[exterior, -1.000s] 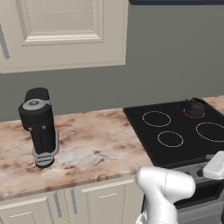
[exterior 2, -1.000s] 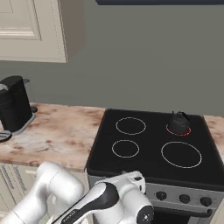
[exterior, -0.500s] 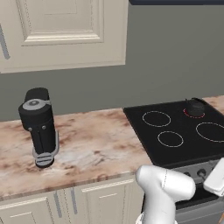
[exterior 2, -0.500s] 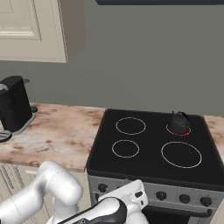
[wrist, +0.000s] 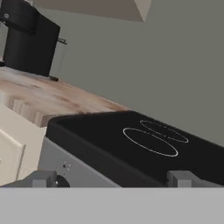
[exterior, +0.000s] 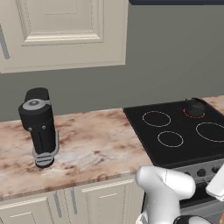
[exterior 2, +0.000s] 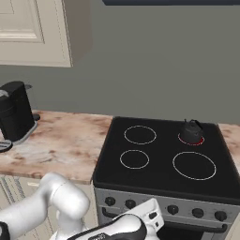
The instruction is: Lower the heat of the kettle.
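1. Tool (wrist: 113, 180): in the hand view two grey finger tips rise at the bottom edge, well apart, nothing between them. The tips are cut by the lower edge, so their pads cannot be seen.
2. Arm: a white link (exterior: 166, 186) crosses the foreground of the left base view; the wrist end is cut off at the right edge. In the right base view the arm (exterior 2: 61, 206) bends low in front of the stove and its lower part leaves the frame.
3. Stove front panel (exterior 2: 164, 208): a row of dark knobs (exterior 2: 197, 213) shows in the right base view; markings too small to read. In the hand view one knob (wrist: 62, 182) is half hidden behind the left finger tip.
4. Cooktop (exterior 2: 159, 159): black glass with four white rings. Hand view sees it at a shallow angle; two rings show, the far side is cut off.
5. Kettle (exterior 2: 191, 131): small, black, upright on the back right ring, which shows red (exterior 2: 202, 140) at its rim. In the left base view the kettle (exterior: 195, 107) sits at the far right; handle barely made out.
6. Worktop (exterior: 96, 148): marbled, left of the stove.
7. Tall black appliance (exterior: 39, 127) stands on the worktop, well apart from the stove; in the right base view it is cut by the left edge.
8. Cream wall cabinets (exterior: 65, 30) above, tops cut off.
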Tool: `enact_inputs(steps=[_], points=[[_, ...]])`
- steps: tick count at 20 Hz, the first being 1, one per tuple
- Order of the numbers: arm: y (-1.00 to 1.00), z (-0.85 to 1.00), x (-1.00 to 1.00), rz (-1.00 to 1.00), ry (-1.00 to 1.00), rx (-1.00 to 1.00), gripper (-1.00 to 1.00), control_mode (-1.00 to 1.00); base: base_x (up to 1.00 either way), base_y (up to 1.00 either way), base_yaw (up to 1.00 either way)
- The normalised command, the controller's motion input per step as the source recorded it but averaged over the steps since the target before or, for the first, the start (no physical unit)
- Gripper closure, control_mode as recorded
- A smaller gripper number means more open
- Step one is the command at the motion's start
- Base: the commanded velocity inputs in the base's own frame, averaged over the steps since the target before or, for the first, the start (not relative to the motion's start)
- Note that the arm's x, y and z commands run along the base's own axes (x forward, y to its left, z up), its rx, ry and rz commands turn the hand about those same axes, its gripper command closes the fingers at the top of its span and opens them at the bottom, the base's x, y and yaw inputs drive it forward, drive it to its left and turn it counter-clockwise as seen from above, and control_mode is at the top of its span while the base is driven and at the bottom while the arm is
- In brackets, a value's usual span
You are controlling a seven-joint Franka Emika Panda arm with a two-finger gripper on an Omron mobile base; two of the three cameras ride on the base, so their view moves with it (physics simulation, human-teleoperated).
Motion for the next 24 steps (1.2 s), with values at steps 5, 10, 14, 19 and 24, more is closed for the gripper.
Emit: enact_inputs(steps=[5,10,14,19,24], points=[[-0.12,-0.40,0.00,-0.02,0.00,-0.16,-1.00,-1.00,0.00,0.00,0.00],[-0.03,-0.26,0.00,-0.07,0.00,-0.12,-1.00,-1.00,0.00,0.00,0.00],[0.00,-0.10,0.00,-0.13,0.00,-0.07,-1.00,-1.00,0.00,0.00,0.00],[0.00,-0.01,0.05,-0.15,0.00,-0.04,-1.00,-1.00,0.00,0.00,0.00],[0.01,0.00,0.05,-0.16,0.00,-0.04,-1.00,-1.00,0.00,0.00,0.00]])
